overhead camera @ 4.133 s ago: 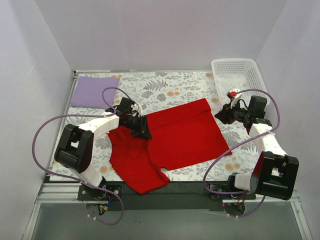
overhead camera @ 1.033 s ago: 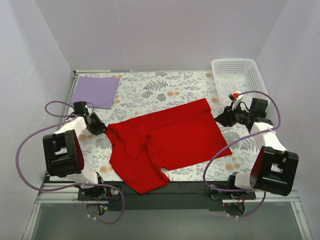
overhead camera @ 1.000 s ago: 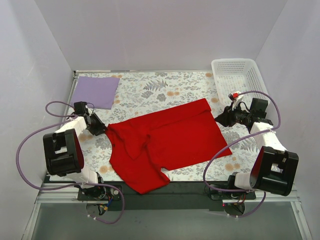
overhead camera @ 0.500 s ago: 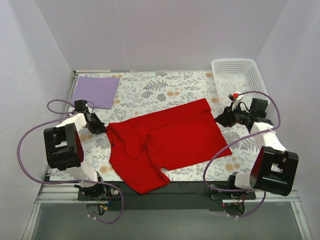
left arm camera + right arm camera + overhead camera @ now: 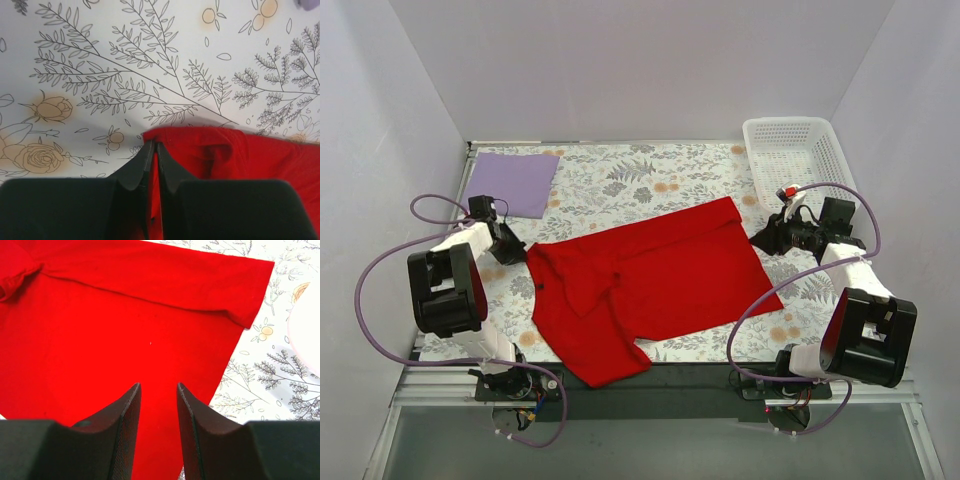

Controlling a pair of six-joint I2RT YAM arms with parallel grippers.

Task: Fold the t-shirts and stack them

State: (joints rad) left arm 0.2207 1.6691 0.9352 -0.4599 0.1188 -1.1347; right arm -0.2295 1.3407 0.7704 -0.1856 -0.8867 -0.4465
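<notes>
At the left edge of the red t-shirt [image 5: 650,280], the left end effector [image 5: 152,150] is clenched on the cloth. The wrist view shows a sliver of red pinched between the closed fingers, with printed worktop [image 5: 650,175] just past the tips. The red t-shirt lies opened out and skewed. One sleeve is bunched over the body close to the gripped edge, and the lower part reaches the near edge of the worktop. At the red t-shirt's right corner the right end effector [image 5: 159,390] is released. Its fingers stand apart with nothing between them, well above the cloth by the hem; they do not touch the fabric. Beyond the red t-shirt's left end, apart from it, the lavender t-shirt [image 5: 510,183] lies as a flat neat rectangle. Beyond the red t-shirt's right corner stands a white mesh basket [image 5: 795,150]. Judgement on progress: the lavender t-shirt reads as folded and placed, so roughly half the job is done. The red one looks to be at the straightening stage, with no deliberate fold in it yet. Left to do: flatten it, fold sleeves and body, then set it on the lavender one.
</notes>
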